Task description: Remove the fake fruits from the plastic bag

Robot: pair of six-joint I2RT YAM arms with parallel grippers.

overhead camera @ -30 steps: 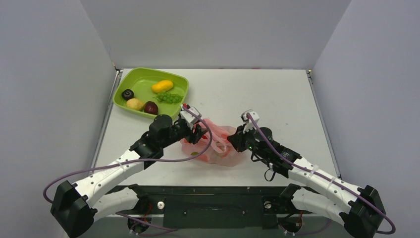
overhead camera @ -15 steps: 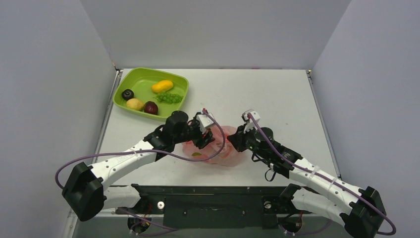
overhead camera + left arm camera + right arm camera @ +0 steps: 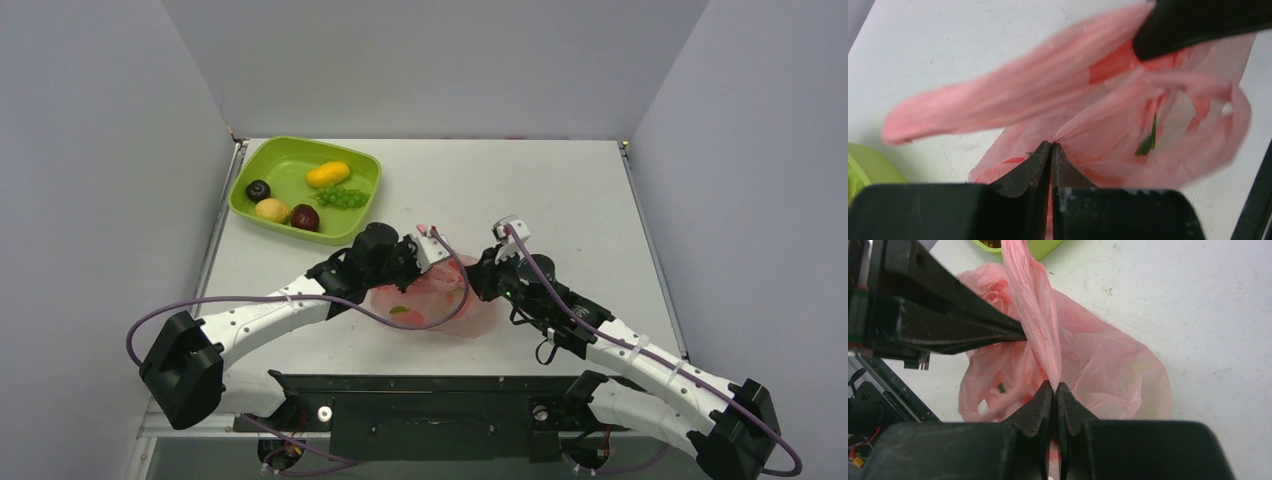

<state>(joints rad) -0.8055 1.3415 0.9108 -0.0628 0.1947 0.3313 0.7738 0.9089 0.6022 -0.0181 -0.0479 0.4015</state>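
The pink plastic bag (image 3: 430, 305) lies crumpled mid-table between my two arms. My left gripper (image 3: 1051, 143) is shut, pinching a fold of the bag's film; from above it sits over the bag's upper edge (image 3: 447, 268). My right gripper (image 3: 1054, 384) is shut on a twisted strip of the bag (image 3: 1035, 310), at the bag's right side (image 3: 476, 282). Something small and green (image 3: 1147, 142) shows through the film. A dark plum (image 3: 258, 189), a yellow lemon (image 3: 272, 209) and a dark red apple (image 3: 305, 217) lie in the tray.
The lime-green tray (image 3: 285, 160) stands at the back left and also holds a mango (image 3: 328, 174) and green grapes (image 3: 342, 197). The left arm's black fingers (image 3: 948, 315) cross the right wrist view. Grey walls close in the table.
My left arm has come down over the bag's upper edge, and its open jaws have shut on the film. The right gripper has kept its grip and place.
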